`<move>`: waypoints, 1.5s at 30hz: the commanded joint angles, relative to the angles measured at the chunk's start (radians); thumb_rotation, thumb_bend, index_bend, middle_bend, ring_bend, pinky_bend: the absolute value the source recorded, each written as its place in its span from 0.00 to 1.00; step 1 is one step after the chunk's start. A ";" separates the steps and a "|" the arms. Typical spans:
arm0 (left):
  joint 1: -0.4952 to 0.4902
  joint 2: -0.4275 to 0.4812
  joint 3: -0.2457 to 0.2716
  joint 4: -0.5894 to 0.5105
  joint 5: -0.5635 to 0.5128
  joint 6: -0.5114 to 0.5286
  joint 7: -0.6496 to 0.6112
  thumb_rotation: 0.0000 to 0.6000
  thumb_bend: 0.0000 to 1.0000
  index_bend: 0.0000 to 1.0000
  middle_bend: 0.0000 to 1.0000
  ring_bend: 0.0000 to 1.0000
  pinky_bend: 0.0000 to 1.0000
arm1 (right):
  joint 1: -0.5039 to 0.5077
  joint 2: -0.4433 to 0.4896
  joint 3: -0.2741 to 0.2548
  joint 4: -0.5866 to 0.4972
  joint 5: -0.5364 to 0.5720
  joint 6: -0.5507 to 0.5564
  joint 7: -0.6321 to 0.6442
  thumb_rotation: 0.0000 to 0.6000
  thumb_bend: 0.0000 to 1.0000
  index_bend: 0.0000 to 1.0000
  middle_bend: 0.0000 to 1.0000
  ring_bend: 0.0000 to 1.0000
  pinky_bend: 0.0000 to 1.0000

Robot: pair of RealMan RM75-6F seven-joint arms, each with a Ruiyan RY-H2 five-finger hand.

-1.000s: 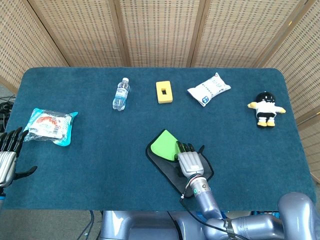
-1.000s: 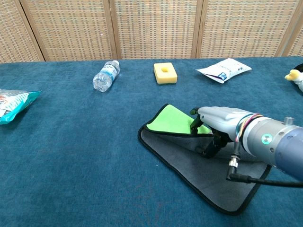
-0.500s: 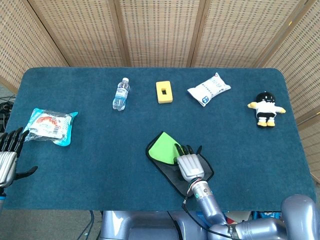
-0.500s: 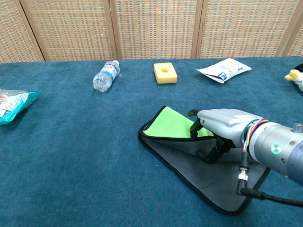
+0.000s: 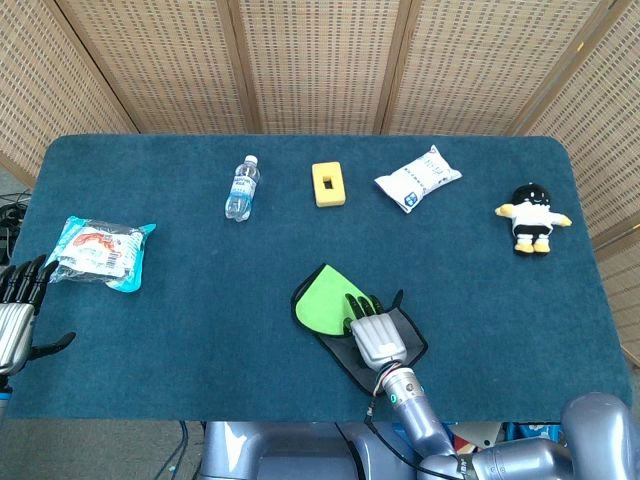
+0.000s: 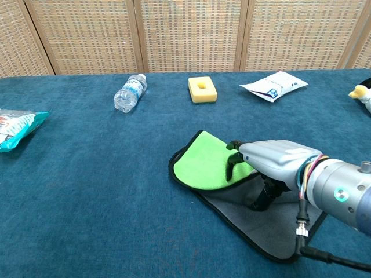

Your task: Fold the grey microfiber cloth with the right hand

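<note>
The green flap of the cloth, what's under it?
The green flap is the grey microfiber cloth's far end, folded over. Under it lies more of that cloth; its grey side shows beyond the flap. The right hand holds the flap's edge. Whatever else lies beneath is covered.

Right hand (image 6: 272,162) over grey microfiber cloth (image 6: 261,223), dark fingertips (image 6: 232,165) pressing on folded-over green flap (image 6: 200,162). Cloth on blue table (image 6: 104,191). Along far edge: water bottle (image 6: 129,92) on its side, yellow sponge block (image 6: 202,89), white packet (image 6: 274,86). Teal snack bag (image 6: 17,128) at left edge.
</note>
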 commanded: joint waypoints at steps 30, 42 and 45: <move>-0.003 -0.005 -0.003 0.000 -0.008 -0.004 0.013 1.00 0.17 0.00 0.00 0.00 0.00 | 0.065 0.285 0.237 -0.016 0.535 -0.160 0.061 1.00 0.35 0.33 0.00 0.00 0.00; -0.006 -0.007 -0.005 0.002 -0.015 -0.010 0.018 1.00 0.17 0.00 0.00 0.00 0.00 | 0.152 0.351 0.278 0.018 0.895 -0.256 0.011 1.00 0.33 0.33 0.00 0.00 0.00; -0.006 -0.008 -0.005 0.002 -0.015 -0.011 0.019 1.00 0.17 0.00 0.00 0.00 0.00 | 0.160 0.365 0.279 0.014 0.923 -0.274 0.018 1.00 0.29 0.33 0.00 0.00 0.00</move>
